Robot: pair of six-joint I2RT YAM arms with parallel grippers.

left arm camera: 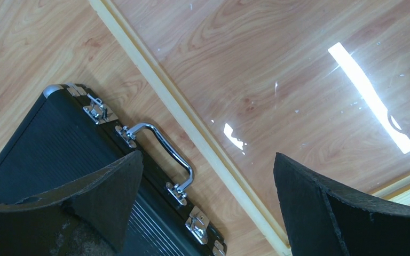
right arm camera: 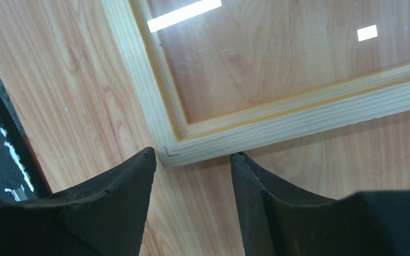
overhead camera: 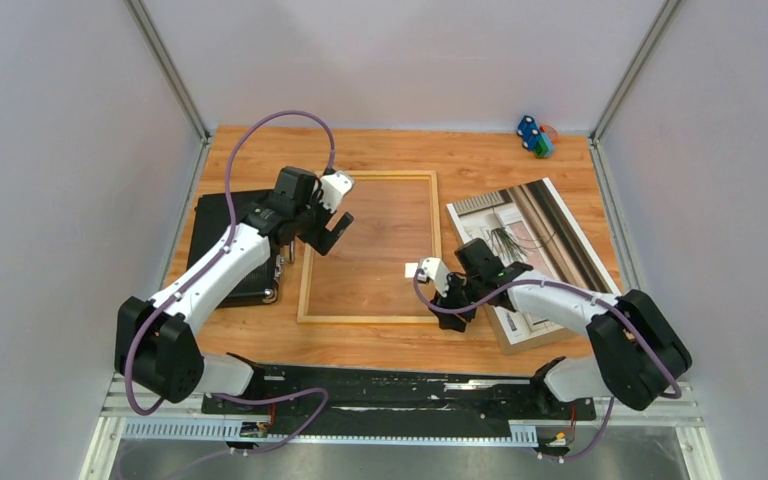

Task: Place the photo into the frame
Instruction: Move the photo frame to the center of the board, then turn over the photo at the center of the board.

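**The photo (overhead camera: 545, 225) lay outside the frame (overhead camera: 365, 320); both grippers empty**

In its wrist view, the right gripper (right arm camera: 192, 160) had its two fingers apart, with only bare table between them, and it held nothing. Its tips stood just before the lower corner of the frame (right arm camera: 299, 114). They were close to the wood, but I could not tell from this angle whether one tip touched the rail. The left gripper (left arm camera: 208, 160) was spread wide and also empty. It hung above the left rail of the frame, with the black case (left arm camera: 58, 160) at the lower left of its view.

In the top view, the frame lay flat in the middle of the table (overhead camera: 390, 150), and its pane showed only the wood grain beneath. The photo lay to the right of the frame, fully outside it and partly under the right arm, on what seemed to be a brown board (overhead camera: 512, 345). So, as I judge it, no part of the task was done: the photo had yet to be picked up, carried over and laid inside the rails.
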